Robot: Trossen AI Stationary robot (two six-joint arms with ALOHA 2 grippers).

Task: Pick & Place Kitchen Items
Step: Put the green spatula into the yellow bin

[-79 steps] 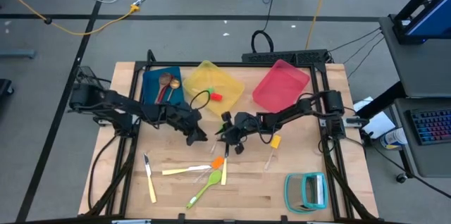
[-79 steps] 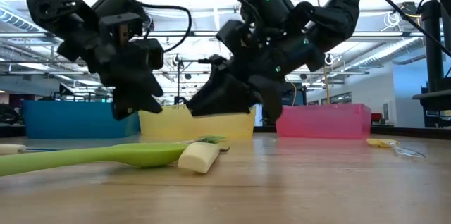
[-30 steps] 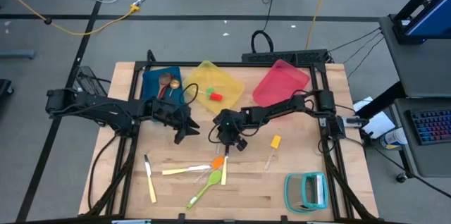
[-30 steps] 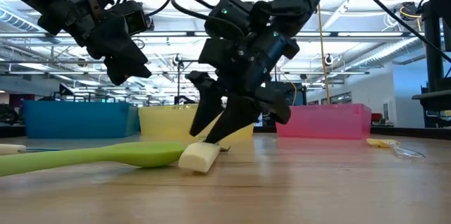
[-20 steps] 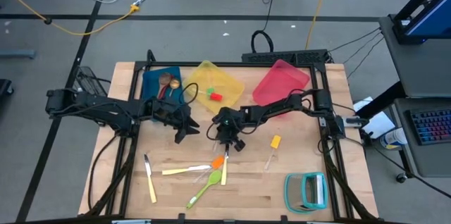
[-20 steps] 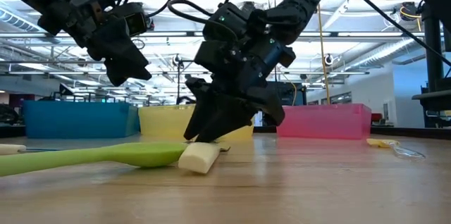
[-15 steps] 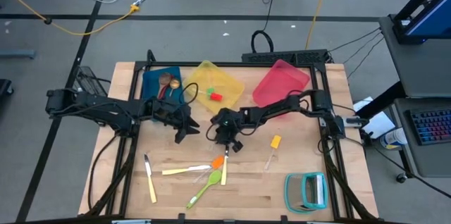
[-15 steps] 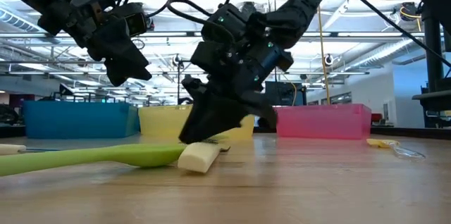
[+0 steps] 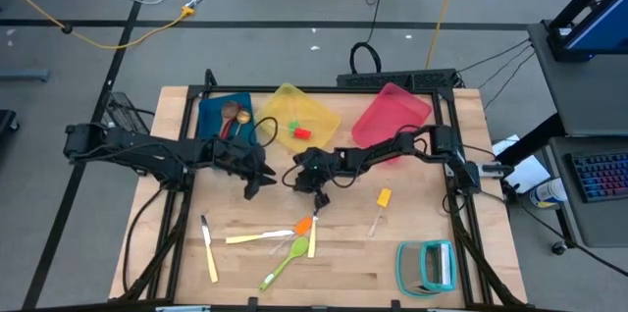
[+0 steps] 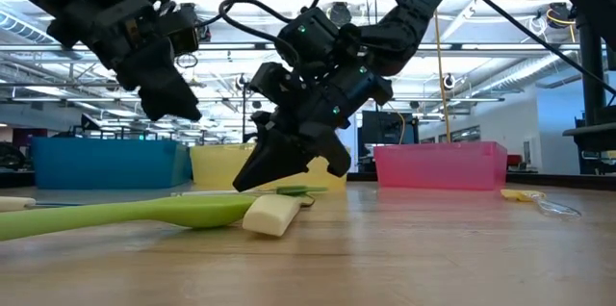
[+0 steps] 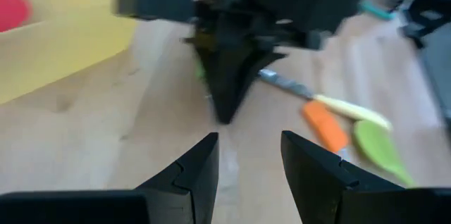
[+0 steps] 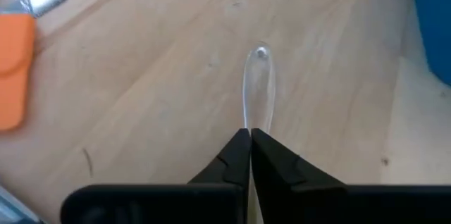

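My right gripper (image 9: 315, 196) is low over the table's middle, shut on a clear plastic utensil handle (image 12: 258, 90). That utensil's head is hidden under the gripper; a bit of green (image 10: 289, 191) shows beside the fingers in the low view. An orange spatula (image 9: 303, 225), a lime-green spoon (image 9: 285, 261) and cream-handled cutlery (image 9: 250, 237) lie flat on the wood nearer the front edge. My left gripper (image 9: 257, 186) hovers open just left of the right one, with nothing between its fingers. My right gripper pinches the clear handle (image 12: 252, 122) between its two fingertips, which are closed together on it. The fingers slant down from the table's right side and lie along the handle. Its free end with the small hole (image 12: 261, 53) reaches out past the tips, close over the wood.
Blue bin (image 9: 218, 108) with wooden and brass spoons, yellow bin (image 9: 314, 111) with a red piece, and pink bin (image 9: 391, 116) stand along the far edge. A yellow spatula (image 9: 383, 197) lies right of centre. A teal rack (image 9: 429, 265) sits at the front right.
My right gripper has shifted a little toward the table's left, sunk slightly, rolled its wrist and shut its fingers, taking hold of the clear handle.
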